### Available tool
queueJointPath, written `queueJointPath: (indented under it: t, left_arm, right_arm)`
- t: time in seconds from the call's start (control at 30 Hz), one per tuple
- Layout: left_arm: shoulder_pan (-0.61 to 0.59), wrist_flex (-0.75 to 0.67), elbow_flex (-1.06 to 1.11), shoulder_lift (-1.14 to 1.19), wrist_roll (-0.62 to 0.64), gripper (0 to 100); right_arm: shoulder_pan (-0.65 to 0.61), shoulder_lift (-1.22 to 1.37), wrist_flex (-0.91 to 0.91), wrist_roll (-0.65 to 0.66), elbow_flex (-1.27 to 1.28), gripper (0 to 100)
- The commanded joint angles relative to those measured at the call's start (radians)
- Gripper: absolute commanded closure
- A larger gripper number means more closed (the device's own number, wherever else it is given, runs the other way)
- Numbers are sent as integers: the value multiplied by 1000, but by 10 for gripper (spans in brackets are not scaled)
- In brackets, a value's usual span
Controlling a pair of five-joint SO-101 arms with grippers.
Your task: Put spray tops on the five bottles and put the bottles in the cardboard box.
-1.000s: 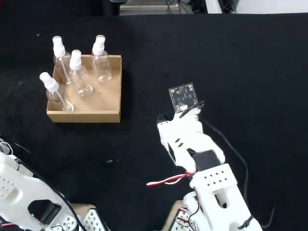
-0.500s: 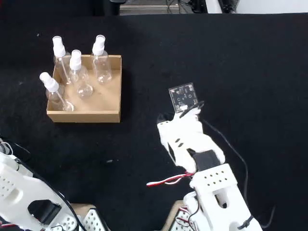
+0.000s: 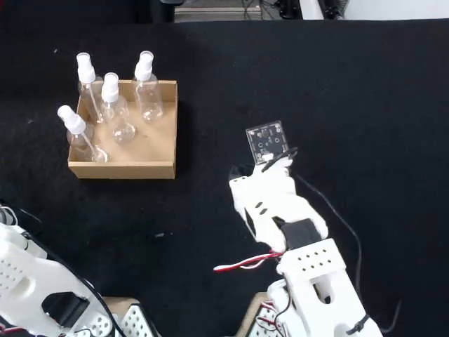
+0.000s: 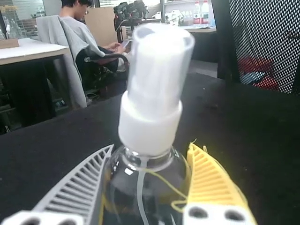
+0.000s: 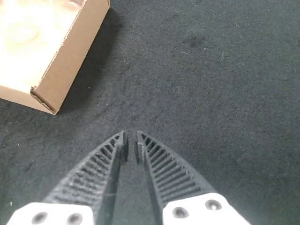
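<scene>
Dipping slightly at the black table's (image 3: 351,84) near left corner, my left gripper (image 4: 151,149) clamps the spray-topped clear plastic bottle (image 4: 145,180) by its shoulder, ready for the brown cardboard box (image 3: 123,169), while my right gripper (image 5: 131,140) sits closed on nothing.

Black cloth (image 3: 365,105) right across the table in the high view, plain and matt. Upper left of the frame, the cardboard box (image 3: 158,151), flat tan brown, and in it four clear bottles (image 3: 149,98) with white spray tops (image 3: 145,64). Lower centre, the right arm (image 3: 270,200), white with a black block in it, and a red-and-white wire (image 3: 242,264) curling out.

Left wrist view: the left gripper (image 4: 151,146) has one pale grey ribbed finger (image 4: 77,185) and one yellow ribbed finger (image 4: 208,183). Between them is a clear bottle (image 4: 140,187), its white spray top (image 4: 150,126) under a see-through cap (image 4: 159,61).

Right wrist view: the right gripper (image 5: 131,136) has black ribbed fingers on white bases, with black cloth beneath. The tan box corner is at the upper left.
</scene>
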Motion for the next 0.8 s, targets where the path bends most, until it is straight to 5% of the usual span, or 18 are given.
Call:
queueJointPath:
  t: [0.0, 0.23, 0.77]
  left_arm:
    - [-10, -28, 27, -140, -3, 973]
    - [-10, 107, 133, -459, -8, 972]
    - [231, 1106, 329, -1531, -3, 971]
  right_arm:
    - [-6, -24, -21, 11, -5, 987]
    - [-6, -24, -21, 11, -5, 987]
    - [17, -24, -21, 11, -5, 987]
